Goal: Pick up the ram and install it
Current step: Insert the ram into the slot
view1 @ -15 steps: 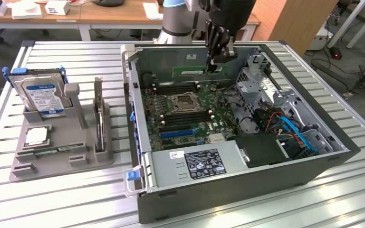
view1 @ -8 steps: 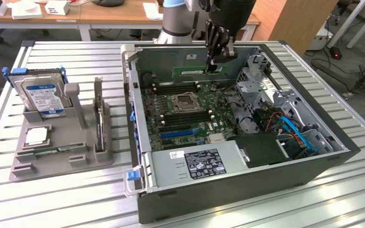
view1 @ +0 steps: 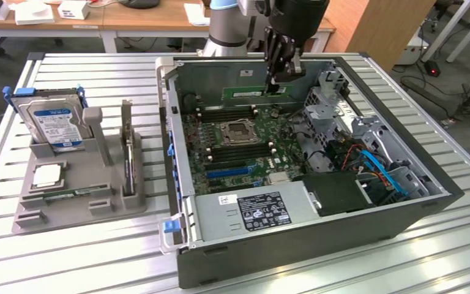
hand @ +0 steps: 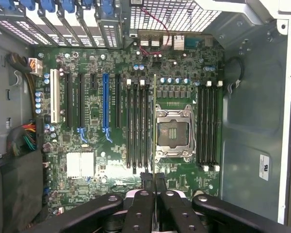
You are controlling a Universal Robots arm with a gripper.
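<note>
My gripper [view1: 276, 82] hangs inside the open computer case [view1: 431, 202], near its far wall. It is shut on the ram [view1: 243, 92], a thin green stick held level above the motherboard [view1: 218, 165]. In the wrist view the ram [hand: 154, 121] appears edge-on as a thin line running from my fingertips [hand: 154, 178]. It lies between the bank of black memory slots [hand: 136, 126] and the CPU socket [hand: 174, 133], above the board. A second bank of slots [hand: 208, 126] sits on the socket's other side.
A grey holder [view1: 80, 202] stands on the table at the exterior view's left. It carries a silver-and-blue hard drive [view1: 51, 122], an upright card with a metal bracket [view1: 126, 153] and a square chip [view1: 47, 176]. In the case are a power supply [view1: 251, 211] and drive cages with cables [view1: 366, 159].
</note>
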